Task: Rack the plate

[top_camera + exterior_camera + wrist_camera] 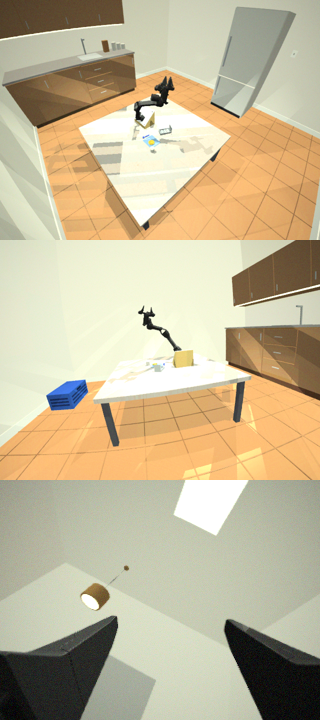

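A small round yellow plate (151, 142) (154, 364) lies flat on a blue square cloth (155, 145) on the table. The dish rack (169, 128) (157, 368) stands near it, towards the fridge side in the top view; its slots are too small to make out, and no plate shows in it. My gripper (168, 78) (147, 307) (171, 623) is open and empty. It points upward, high above the table and far from the plate and rack. The wrist view shows only walls, ceiling and lamps between and beyond the fingers.
A tan wedge-shaped block (151, 122) (183, 358) stands by the arm's base. A small blue object (146, 136) lies beside the cloth, and a small white cup (152, 149) (148, 363) stands at its other side. A blue crate (67, 394) is on the floor.
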